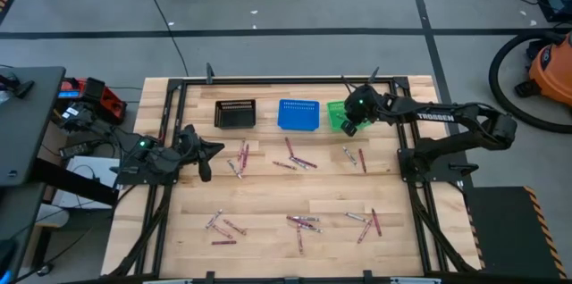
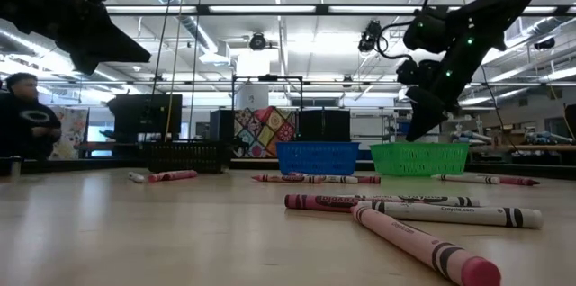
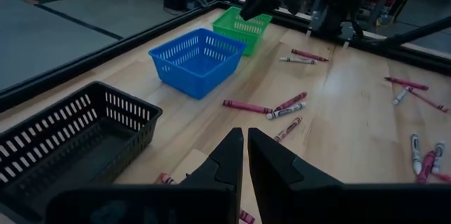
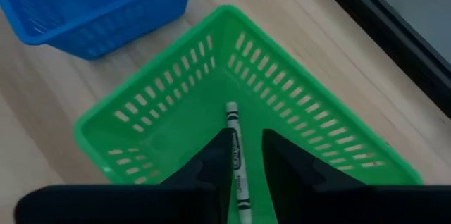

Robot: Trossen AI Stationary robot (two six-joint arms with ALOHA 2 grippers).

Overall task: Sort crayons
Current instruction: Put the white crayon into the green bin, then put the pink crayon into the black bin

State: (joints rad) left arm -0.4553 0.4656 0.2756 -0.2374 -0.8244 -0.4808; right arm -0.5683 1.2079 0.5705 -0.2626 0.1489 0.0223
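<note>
a pale crayon (image 4: 235,155) lies between the parted right hand (image 4: 246,155) over the green basket (image 4: 296,83).

Matt pale wood table (image 1: 268,190), perforated plastic green basket (image 4: 176,104), paper-wrapped grey crayon (image 4: 237,157).

**Right gripper over the end basket**

I've got the right gripper (image 4: 246,175) directly above the basket (image 4: 169,104), a crayon (image 4: 237,164) between its parted fingers. The middle basket (image 1: 298,114) sits just beside it, the third basket (image 1: 235,113) beyond. Loose crayons (image 1: 304,223) lie scattered nearer me; left gripper (image 3: 245,160) waits before the third basket.
</note>
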